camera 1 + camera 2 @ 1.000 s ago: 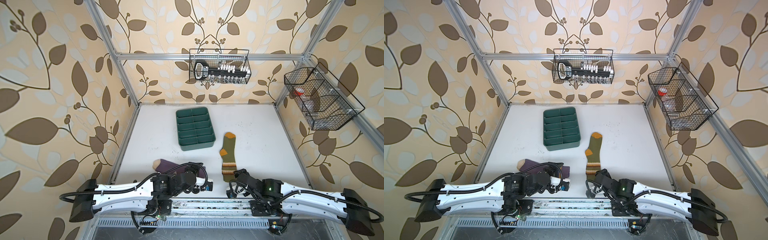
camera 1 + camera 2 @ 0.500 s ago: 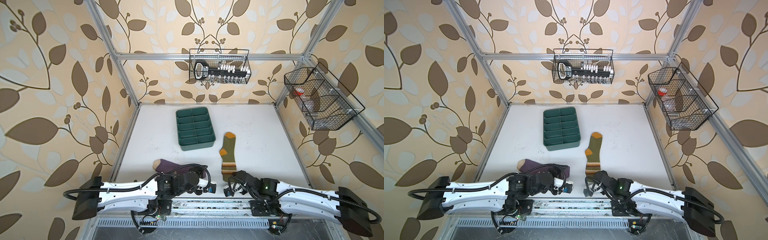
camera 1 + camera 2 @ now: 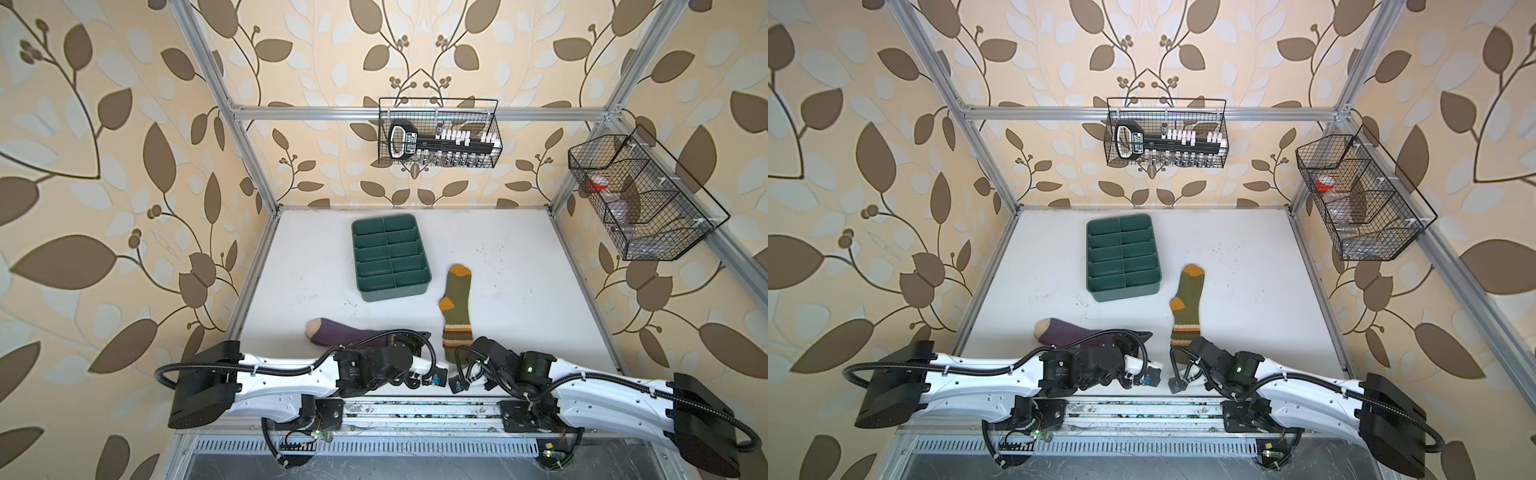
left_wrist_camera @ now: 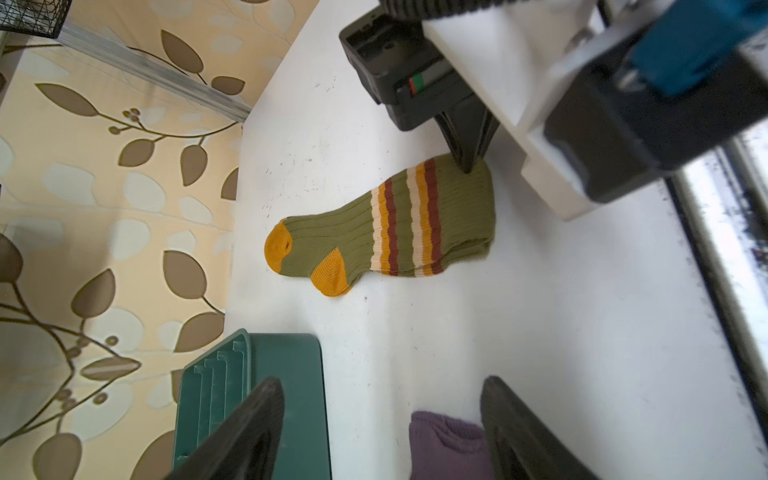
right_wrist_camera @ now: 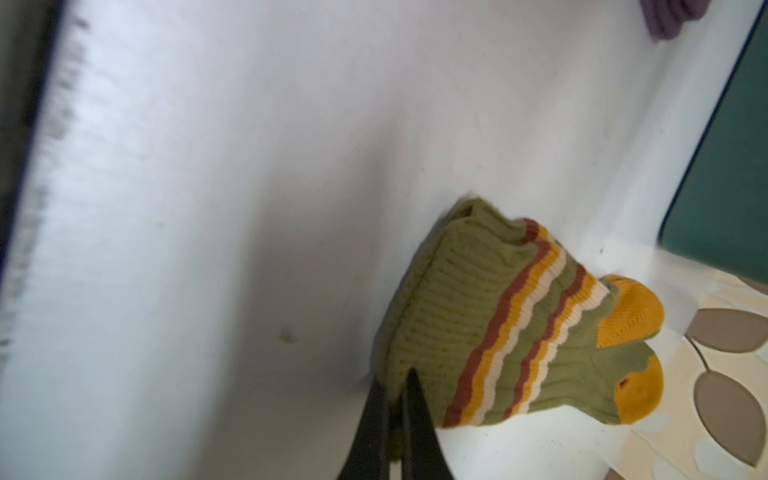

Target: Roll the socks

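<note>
So that rolling can start at the cuff, the right tool (image 5: 400, 388) pinches the green sock (image 5: 519, 332) there; the left tool (image 4: 380, 399) is spread apart, maybe over the purple sock (image 4: 446, 440).

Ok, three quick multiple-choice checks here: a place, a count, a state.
1. In both top views, the dark green divided plastic tray stands where from the olive green ribbed sock? A) farther back, left B) on it C) right of it
2. How many socks lie on the white table? A) one B) two C) four
3. The right hand is: A) open above the tray B) shut on the olive sock's cuff C) holding a bottle

Key: 1A, the tray sits nearer the back wall. 2B, the olive one plus a purple ribbed sock. 3B, it pinches the cuff edge.
</note>
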Tool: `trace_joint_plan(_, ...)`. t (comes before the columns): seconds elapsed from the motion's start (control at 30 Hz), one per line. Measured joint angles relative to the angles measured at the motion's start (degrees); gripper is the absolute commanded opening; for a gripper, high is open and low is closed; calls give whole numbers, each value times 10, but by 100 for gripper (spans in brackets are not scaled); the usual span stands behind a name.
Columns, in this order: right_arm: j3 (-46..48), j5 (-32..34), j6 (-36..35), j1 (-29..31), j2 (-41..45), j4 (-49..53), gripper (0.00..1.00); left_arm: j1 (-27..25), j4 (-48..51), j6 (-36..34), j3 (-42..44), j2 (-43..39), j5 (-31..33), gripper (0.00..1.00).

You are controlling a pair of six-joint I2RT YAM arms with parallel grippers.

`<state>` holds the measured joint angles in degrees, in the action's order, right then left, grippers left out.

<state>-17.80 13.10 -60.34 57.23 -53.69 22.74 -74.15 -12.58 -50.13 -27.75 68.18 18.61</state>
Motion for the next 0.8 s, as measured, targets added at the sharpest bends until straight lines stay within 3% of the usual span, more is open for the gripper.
trace_joint_plan(0.27, -56, -51, -4, -22, -49, 61, 0, 20, -53, 38, 5, 38, -21, 72)
trace_joint_plan(0.47, -88, -101, -9, -81, -47, 92, 0, 13, -56, 54, 24, 35, -30, 70)
trace_joint_plan(0.8, -120, -156, -35, -125, -101, 107, 0, 6, -16, -63, 48, -30, -15, 70)
